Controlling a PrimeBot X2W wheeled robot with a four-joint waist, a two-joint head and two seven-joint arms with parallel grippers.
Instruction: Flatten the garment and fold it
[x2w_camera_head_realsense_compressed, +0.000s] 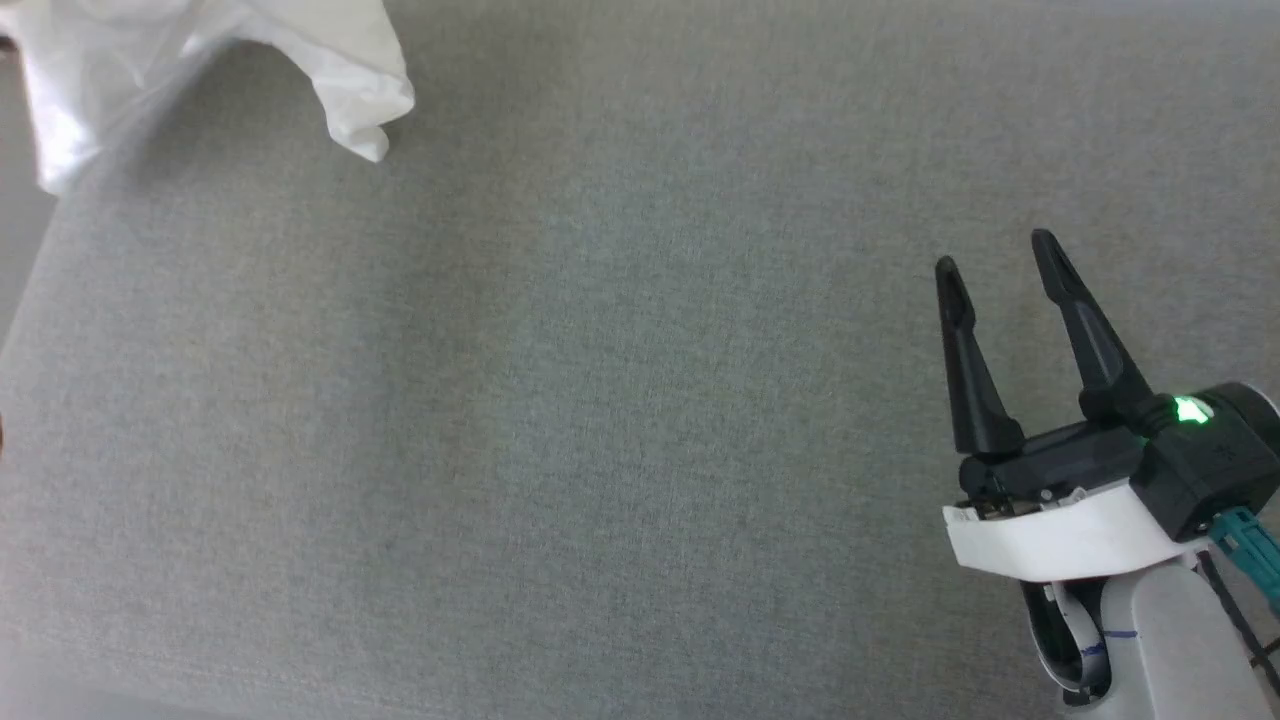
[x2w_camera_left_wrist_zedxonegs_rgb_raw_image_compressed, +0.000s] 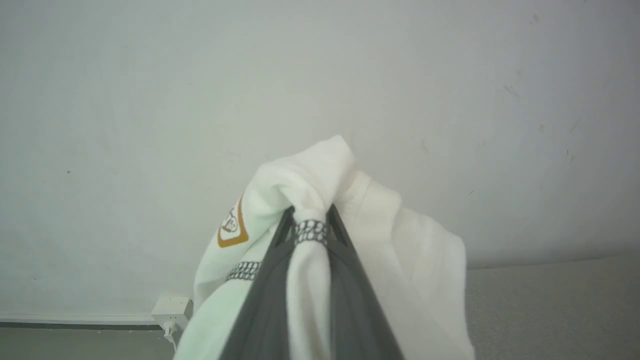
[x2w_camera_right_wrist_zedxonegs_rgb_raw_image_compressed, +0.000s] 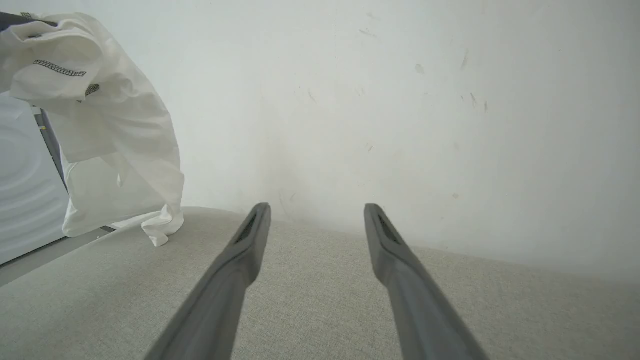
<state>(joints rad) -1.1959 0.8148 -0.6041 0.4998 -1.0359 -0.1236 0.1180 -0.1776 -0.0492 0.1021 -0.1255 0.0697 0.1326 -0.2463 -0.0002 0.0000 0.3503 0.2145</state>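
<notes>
One shirt (x2w_camera_left_wrist_zedxonegs_rgb_raw_image_compressed: 305, 175) bunched and hanging from the left gripper (x2w_camera_left_wrist_zedxonegs_rgb_raw_image_compressed: 310, 214), its jaws pinched narrow on the fabric, right gripper (x2w_camera_head_realsense_compressed: 997, 252) over the grey surface (x2w_camera_head_realsense_compressed: 600, 400), jaws wide and empty, shirt well to their left.

- A grey fabric surface (x2w_camera_head_realsense_compressed: 620, 420) with a fine weave spans the head view from edge to edge.
- A white garment (x2w_camera_head_realsense_compressed: 340, 60) hangs at the upper left of the frame. In the right wrist view, its lowest fold touches the surface at middle left, near the surface's edge.
</notes>
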